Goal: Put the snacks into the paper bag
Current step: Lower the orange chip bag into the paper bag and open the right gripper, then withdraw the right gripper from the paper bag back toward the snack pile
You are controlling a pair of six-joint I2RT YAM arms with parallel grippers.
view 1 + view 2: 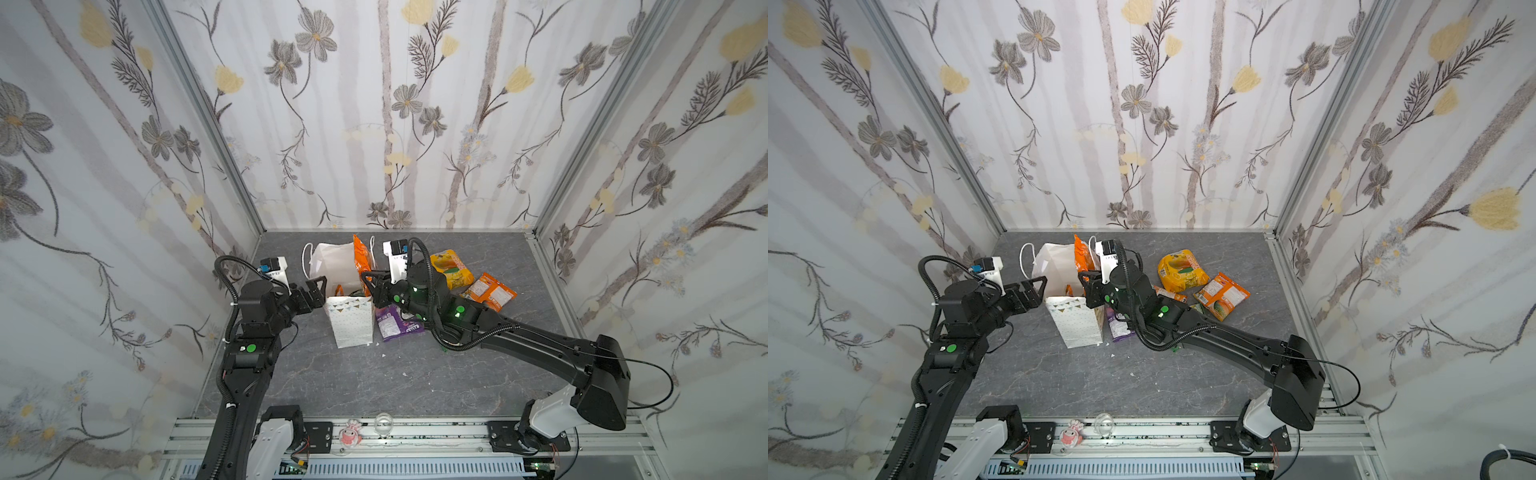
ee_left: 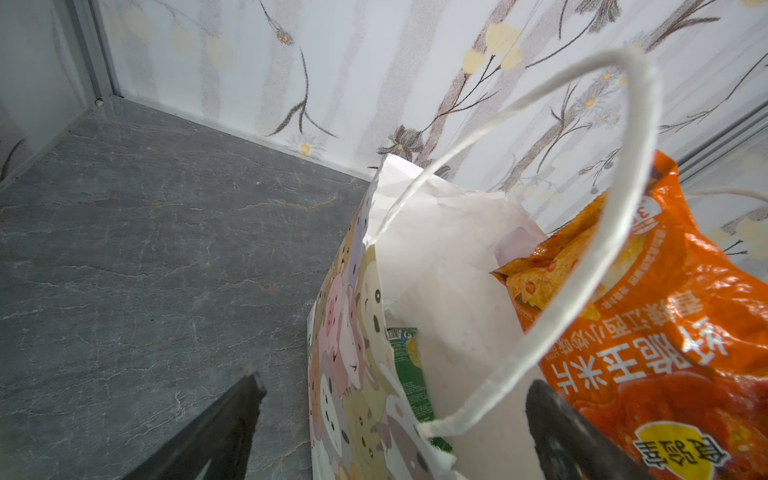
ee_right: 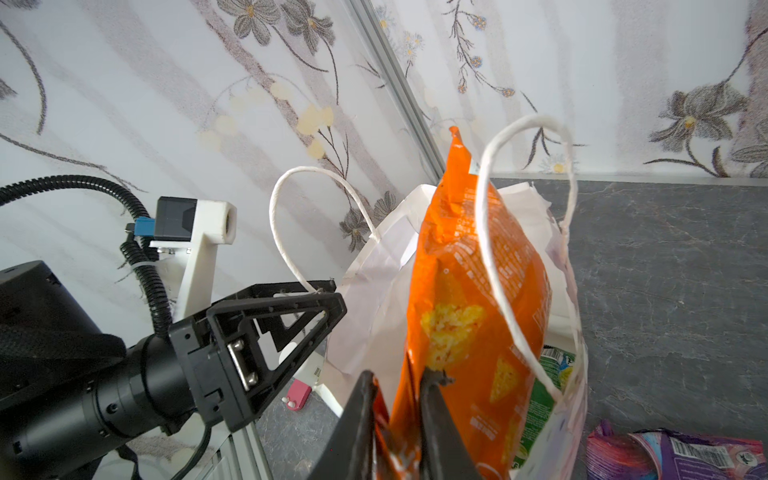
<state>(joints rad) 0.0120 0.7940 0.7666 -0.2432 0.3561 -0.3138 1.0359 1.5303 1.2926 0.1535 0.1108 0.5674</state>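
One paper bag [image 1: 348, 322], middle of a top view, with two cord handles [image 2: 640, 124]. Three orange packets: upright orange packet [image 1: 1082, 255] in the bag, flat orange packet [image 1: 1221, 296] right of centre, half-hidden orange packet [image 1: 1170, 294] beside it. One yellow-orange packet [image 1: 451, 268]. One purple packet [image 1: 395, 326]. One green packet [image 2: 409, 361] in the bag. Two tools: left tool [image 1: 321, 293], right tool [image 3: 399, 378].

Orange packet [image 3: 469, 291], white dotted bag [image 1: 349, 328]

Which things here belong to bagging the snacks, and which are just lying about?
Job: bag; upright orange packet; green packet; purple packet; yellow packet; loose orange packet.
Lying about: pink toy; clear dome; flat pink item.
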